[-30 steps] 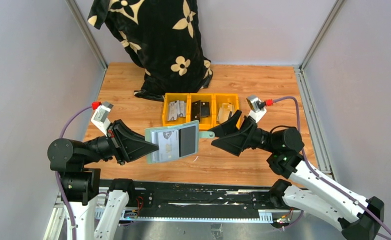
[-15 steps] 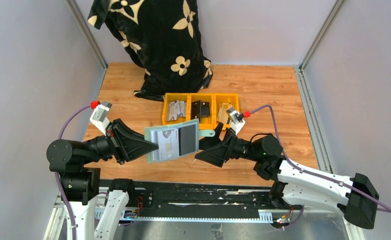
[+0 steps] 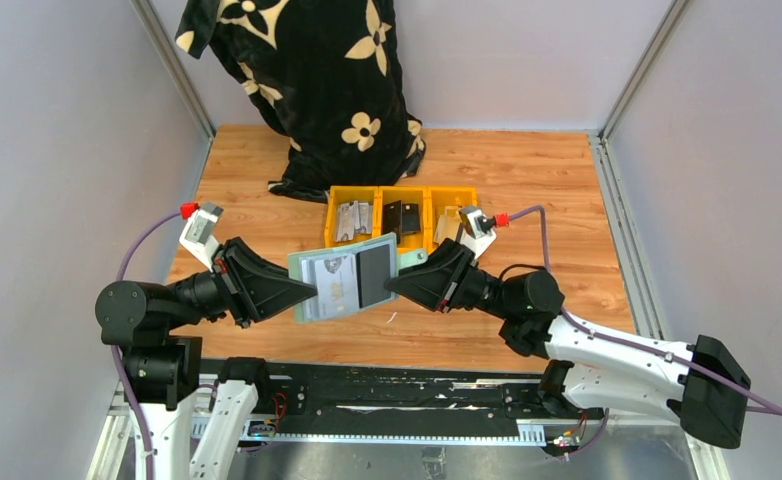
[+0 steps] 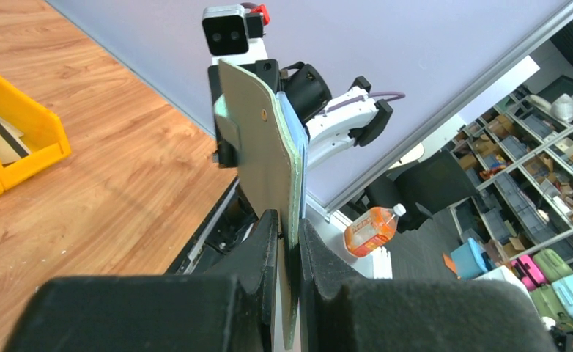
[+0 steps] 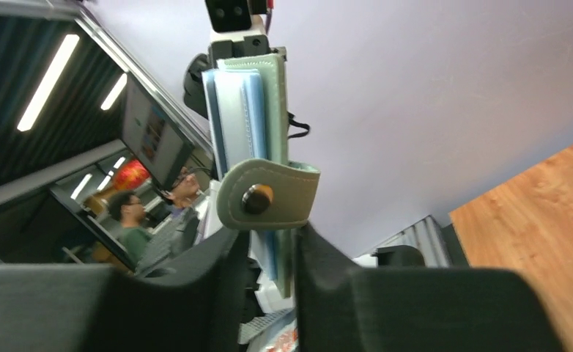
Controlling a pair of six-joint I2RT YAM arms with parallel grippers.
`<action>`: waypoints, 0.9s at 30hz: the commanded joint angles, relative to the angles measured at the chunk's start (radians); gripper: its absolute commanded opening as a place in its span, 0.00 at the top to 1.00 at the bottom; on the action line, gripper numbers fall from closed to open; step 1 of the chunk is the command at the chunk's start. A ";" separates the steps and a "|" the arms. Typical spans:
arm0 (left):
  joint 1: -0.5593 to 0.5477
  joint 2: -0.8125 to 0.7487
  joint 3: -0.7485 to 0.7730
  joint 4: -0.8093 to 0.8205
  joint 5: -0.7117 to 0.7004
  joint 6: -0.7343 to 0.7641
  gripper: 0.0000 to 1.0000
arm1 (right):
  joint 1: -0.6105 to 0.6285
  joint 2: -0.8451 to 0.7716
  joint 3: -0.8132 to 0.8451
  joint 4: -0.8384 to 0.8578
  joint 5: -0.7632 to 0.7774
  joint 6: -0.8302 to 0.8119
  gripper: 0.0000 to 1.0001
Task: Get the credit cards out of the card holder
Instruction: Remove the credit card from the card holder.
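The sage-green card holder (image 3: 345, 281) hangs open above the table between both arms, pale blue-grey inside facing up. A dark credit card (image 3: 374, 276) shows in its right half and a pale printed card (image 3: 331, 287) in its left. My left gripper (image 3: 302, 291) is shut on the holder's left edge; in the left wrist view the holder (image 4: 263, 147) stands edge-on out of the pinched fingers (image 4: 289, 220). My right gripper (image 3: 393, 283) is closing its jaws on the right edge, just below the snap tab (image 5: 269, 196). Whether a card lies between them is hidden.
Three yellow bins (image 3: 403, 189) sit in a row behind the holder, with grey cards (image 3: 352, 221), dark cards (image 3: 401, 217) and tan cards (image 3: 451, 224) in them. A black flowered blanket (image 3: 317, 90) is heaped at the back. Grey walls enclose the table.
My right arm has swung left to the holder and its jaws have narrowed from wide open onto the right edge. The left arm and the holder have stayed put.
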 commanded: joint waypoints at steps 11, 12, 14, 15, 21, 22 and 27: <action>-0.001 0.025 0.107 -0.430 -0.114 0.486 0.56 | 0.010 -0.210 0.373 -0.902 -0.012 -0.418 1.00; -0.001 0.036 0.131 -0.491 -0.115 0.557 0.56 | 0.010 -0.203 0.428 -1.003 -0.017 -0.471 1.00; -0.001 0.044 0.178 -0.576 -0.111 0.679 0.55 | 0.010 -0.169 0.533 -1.181 -0.022 -0.570 1.00; -0.001 0.047 0.198 -0.616 -0.102 0.738 0.54 | 0.010 -0.145 0.588 -1.266 -0.022 -0.612 1.00; -0.001 -0.003 0.267 -0.698 -0.075 0.993 0.55 | 0.011 0.022 0.852 -1.585 -0.067 -0.795 1.00; -0.001 -0.013 0.270 -0.698 -0.084 1.019 0.56 | 0.011 0.063 0.905 -1.639 -0.070 -0.817 1.00; -0.001 -0.015 0.275 -0.698 -0.099 1.101 0.56 | 0.049 0.184 1.052 -1.728 -0.136 -0.888 1.00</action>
